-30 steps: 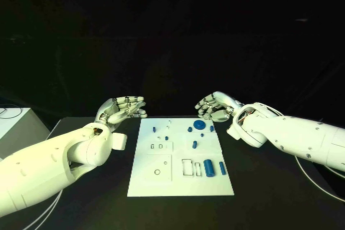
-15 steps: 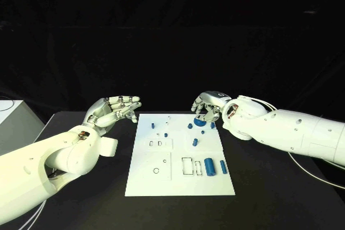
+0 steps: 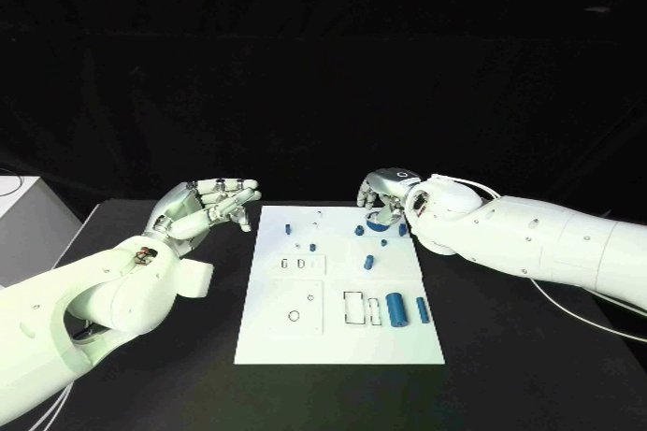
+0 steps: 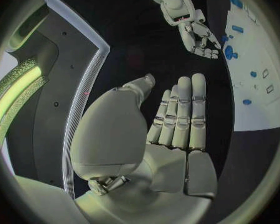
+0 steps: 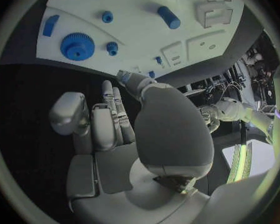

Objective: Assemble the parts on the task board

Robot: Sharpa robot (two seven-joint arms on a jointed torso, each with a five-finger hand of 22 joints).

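The white task board (image 3: 337, 342) lies in the middle of the black table. A blue gear (image 3: 379, 227) sits at its far right corner, and small blue pegs (image 3: 287, 230) stand along the far edge. A thick blue cylinder (image 3: 396, 308) and a slim blue piece (image 3: 422, 308) lie near the right edge. My right hand (image 3: 384, 195) hovers just above the gear (image 5: 77, 46), fingers loosely bent and holding nothing. My left hand (image 3: 216, 202) stays off the board's far left corner; its fingers (image 4: 180, 109) are straight and it holds nothing.
A white box (image 3: 21, 211) stands at the table's left edge. A thin cable (image 3: 594, 323) trails from the right arm over the table's right side. Rectangular slots (image 3: 353, 309) and round holes (image 3: 295, 315) mark the board's near half.
My right hand has come in over the board's far right corner, closer to the gear. My left hand has shifted slightly outward and still holds nothing.
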